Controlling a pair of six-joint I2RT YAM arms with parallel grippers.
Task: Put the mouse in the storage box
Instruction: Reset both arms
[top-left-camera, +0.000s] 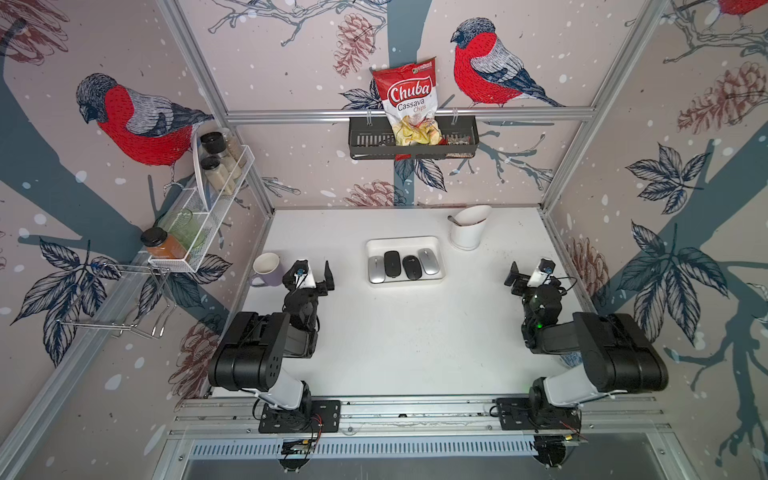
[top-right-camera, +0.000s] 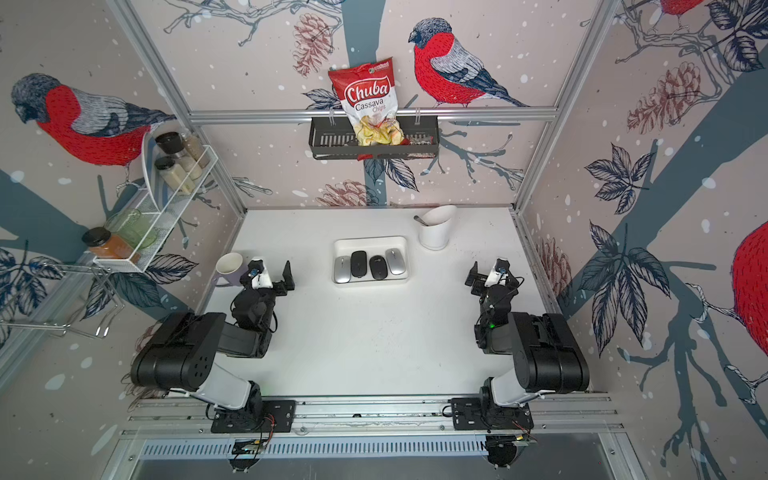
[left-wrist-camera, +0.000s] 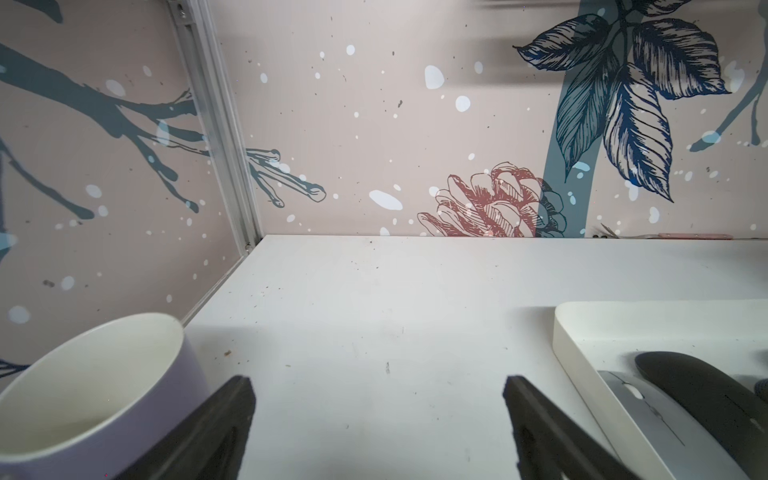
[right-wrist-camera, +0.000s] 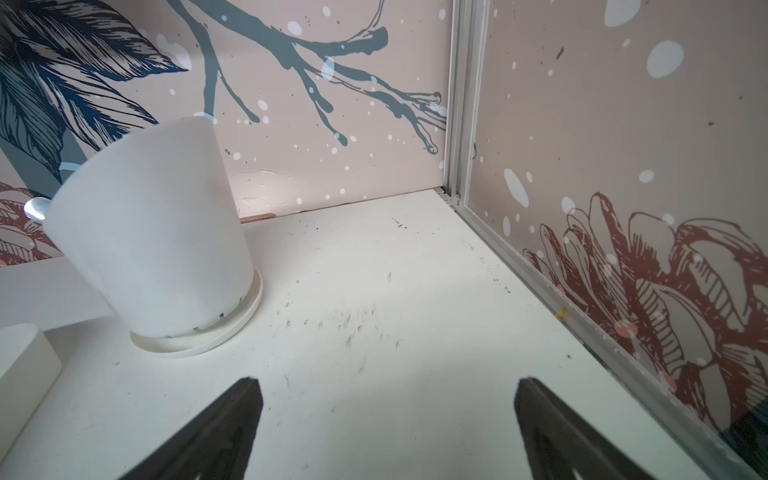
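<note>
There's the shallow white rectangular plastic storage box (top-left-camera: 405, 242), sitting mid-table toward the back of the white tabletop (top-left-camera: 395, 340). In it, side by side, lie a flat silver mouse (top-left-camera: 376, 269) at the left end, a black oval mouse (top-left-camera: 392, 263), a second black mouse (top-left-camera: 412, 267) and a second silver mouse (top-left-camera: 428, 261) at the right end. Behind and right of the box, near but apart, stands the tall white slanted-rim plastic cup (top-left-camera: 467, 235), while the lilac ceramic mug (top-left-camera: 266, 269) stands well to the left by the side wall.

We look into a lab test booth: metal frame (top-left-camera: 291, 115), bird wallpaper (top-left-camera: 486, 70), robot arms (top-left-camera: 249, 357) bolted to a rail (top-left-camera: 415, 409).
</note>
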